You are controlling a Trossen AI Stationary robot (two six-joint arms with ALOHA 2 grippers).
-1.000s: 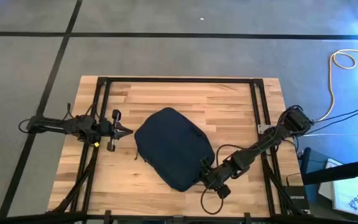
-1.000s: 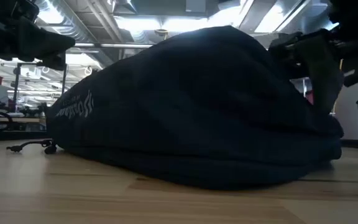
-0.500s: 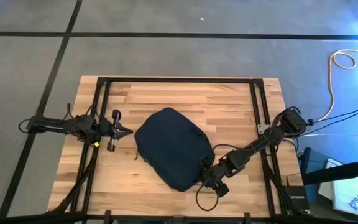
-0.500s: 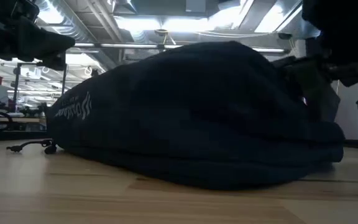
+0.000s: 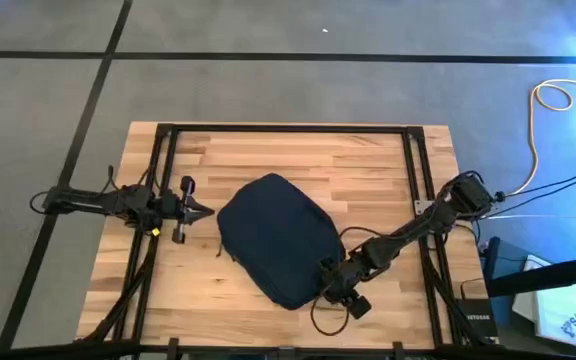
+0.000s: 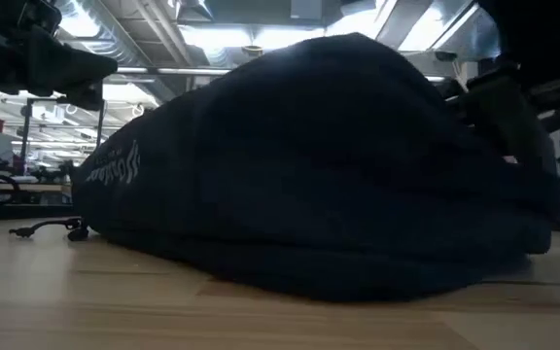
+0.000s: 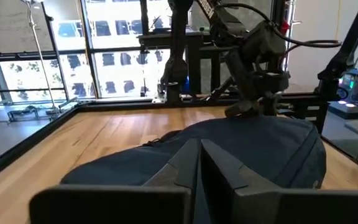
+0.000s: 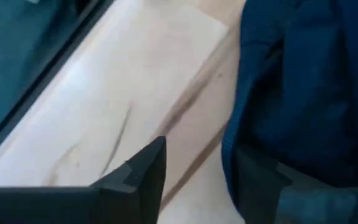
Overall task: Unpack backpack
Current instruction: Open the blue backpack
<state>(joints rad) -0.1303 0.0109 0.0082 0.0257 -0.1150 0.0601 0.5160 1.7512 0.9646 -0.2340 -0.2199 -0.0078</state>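
The left gripper (image 5: pixel 205 211), fingers pressed together, waits just beside the bag (image 5: pixel 276 250). The right gripper (image 5: pixel 330 287), fingers spread, touches the bag's near corner. With only loose fabric between them, it may slip off, or drag the whole bag.

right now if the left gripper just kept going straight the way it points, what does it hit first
Most likely the backpack. The left gripper points across the table at its near side, with only bare wood between them. In the left wrist view its shut fingers aim at the dark fabric, though its exact height against the bag is hard to judge.
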